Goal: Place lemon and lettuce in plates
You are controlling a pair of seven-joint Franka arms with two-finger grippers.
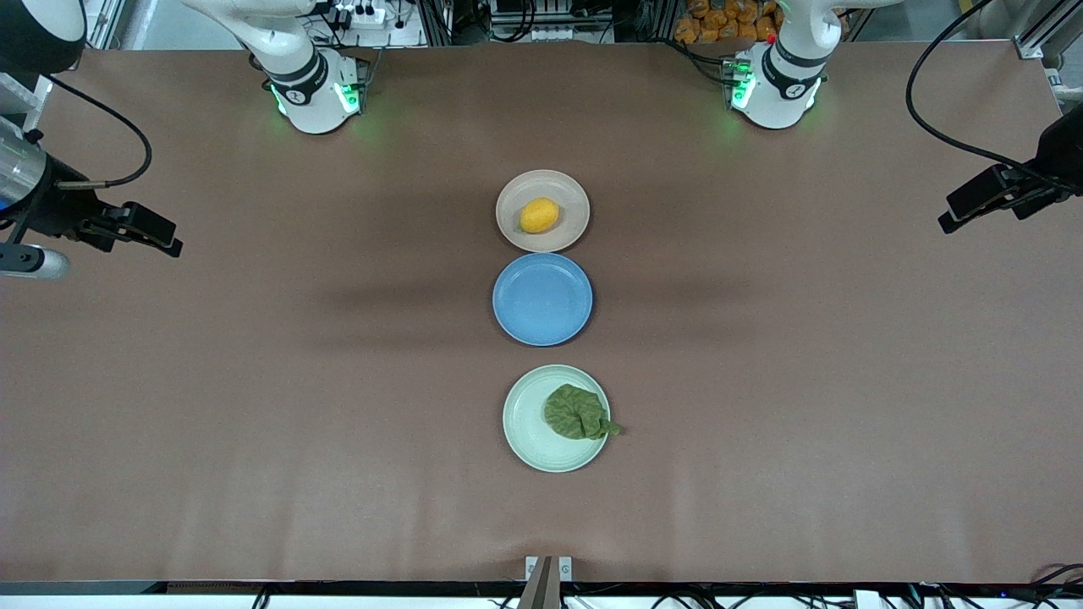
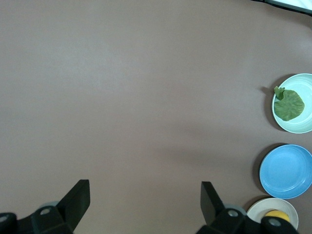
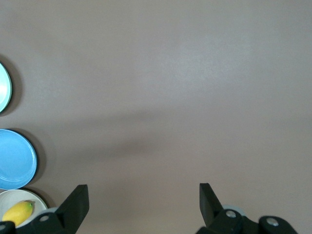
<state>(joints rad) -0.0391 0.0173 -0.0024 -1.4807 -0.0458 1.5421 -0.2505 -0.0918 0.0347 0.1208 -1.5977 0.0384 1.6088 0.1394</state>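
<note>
The lemon lies in the beige-pink plate, the plate nearest the robots' bases. The lettuce lies in the mint green plate, nearest the front camera, with its stem tip over the rim. My left gripper is open and empty, up over the table's left-arm end. My right gripper is open and empty over the right-arm end. The left wrist view shows the lettuce, the mint plate and the lemon. The right wrist view shows the lemon.
An empty blue plate sits between the two other plates, in a line down the table's middle. Brown table covering spreads wide on both sides of the plates.
</note>
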